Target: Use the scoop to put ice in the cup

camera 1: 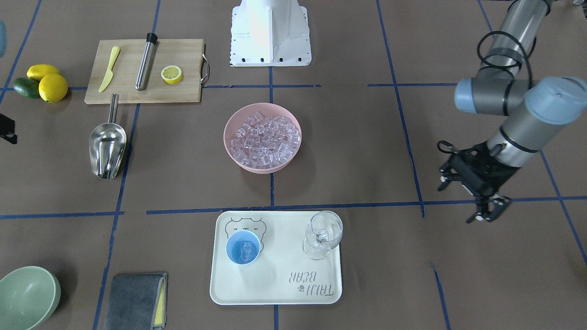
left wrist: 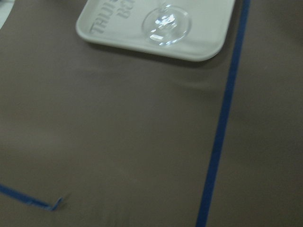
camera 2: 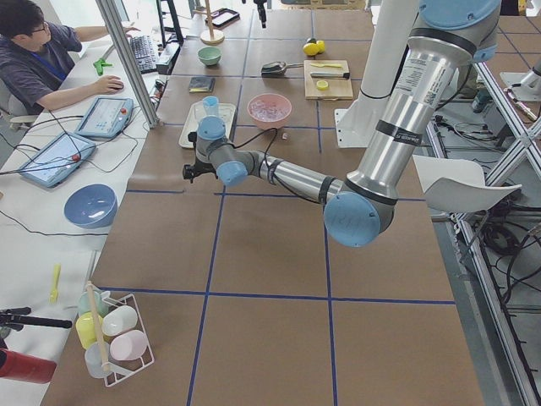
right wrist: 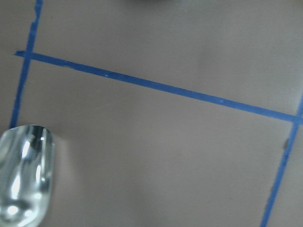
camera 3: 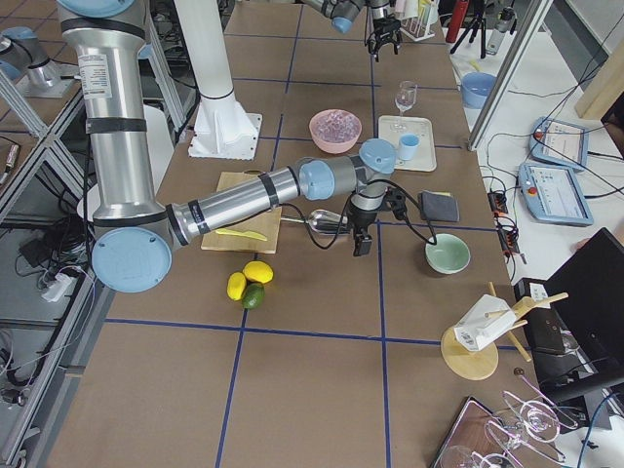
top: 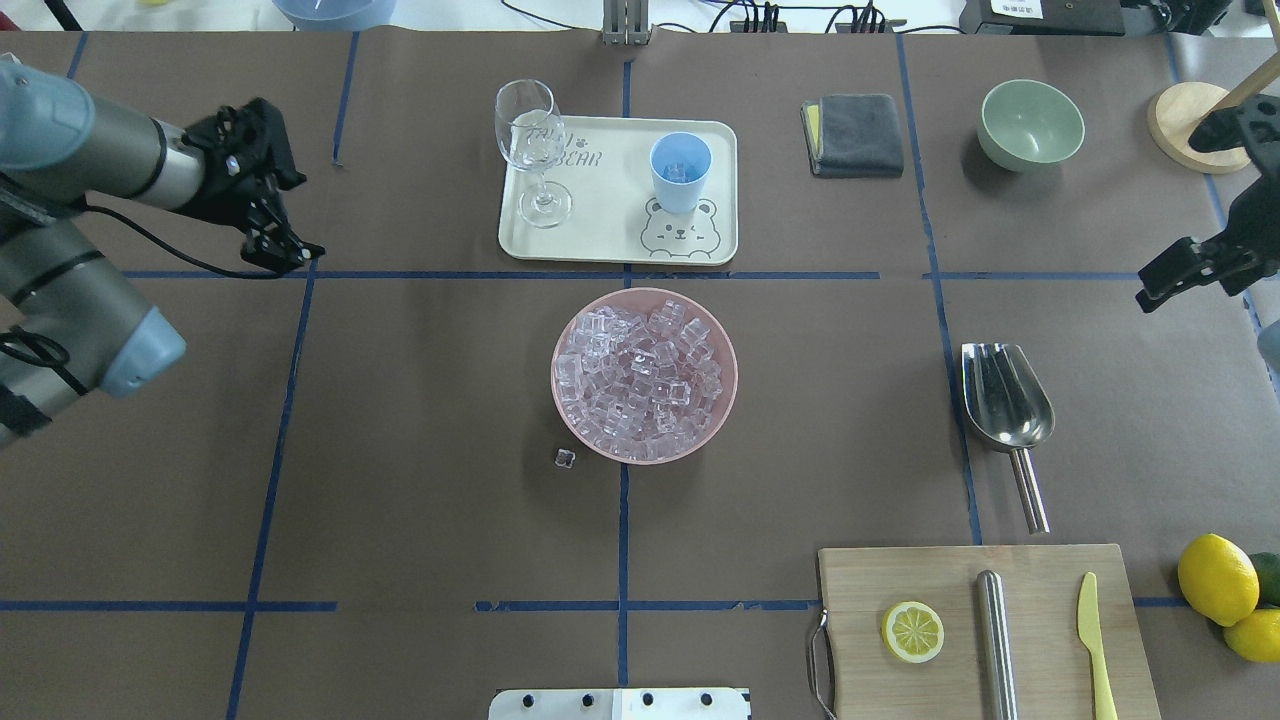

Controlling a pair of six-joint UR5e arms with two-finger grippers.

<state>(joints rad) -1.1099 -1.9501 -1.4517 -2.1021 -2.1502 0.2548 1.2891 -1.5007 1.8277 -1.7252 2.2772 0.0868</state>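
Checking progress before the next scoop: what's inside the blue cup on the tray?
The cup holds a few clear ice cubes, at least two showing from above, low in it. Any cubes beneath them are covered, so the exact count cannot be told.

The scoop [right wrist: 23, 175] is cut off by the right wrist view's edge; of the wine glass [left wrist: 165, 23], only the foot is shown in the left wrist view.

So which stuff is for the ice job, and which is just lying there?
For the job: ice, pink bowl, scoop, cup.
Just lying there: wine glass, green bowl, cloth, board, knife, steel tube, lemon slice, lemons.
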